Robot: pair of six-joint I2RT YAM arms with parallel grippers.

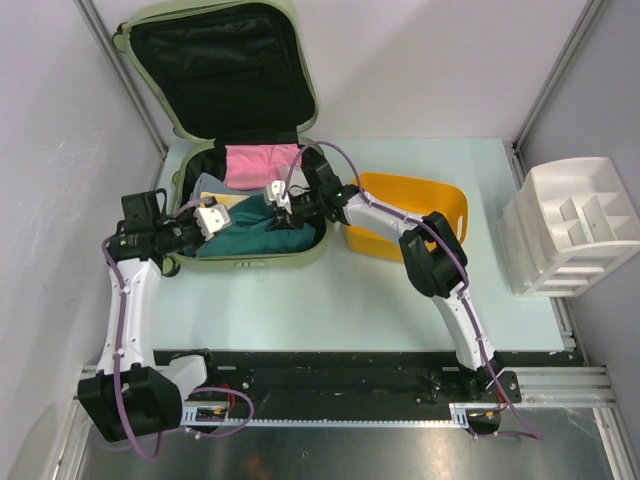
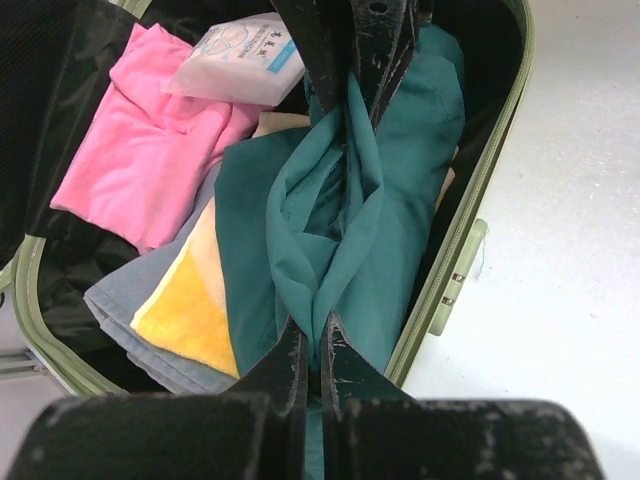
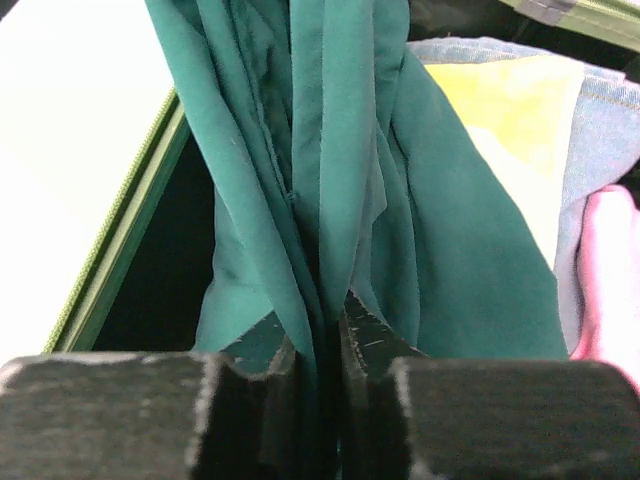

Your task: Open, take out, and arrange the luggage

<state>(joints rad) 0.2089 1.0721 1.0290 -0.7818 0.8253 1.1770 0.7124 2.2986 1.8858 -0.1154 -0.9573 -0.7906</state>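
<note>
Teal garment [image 2: 400,180] — left pincer [image 2: 315,338] and right pincer [image 3: 320,330] both clamped on it.

Left arm [image 1: 128,300]: elbow bent, forearm turned rightward.
Left gripper [image 2: 312,345]: fingers pressed together on teal cloth [image 2: 400,200].
Right arm [image 1: 455,300]: reaching forward and leftward, elbow raised.
Right gripper [image 3: 322,325]: fingers pinching the same cloth.
The grippers face each other, near.
</note>
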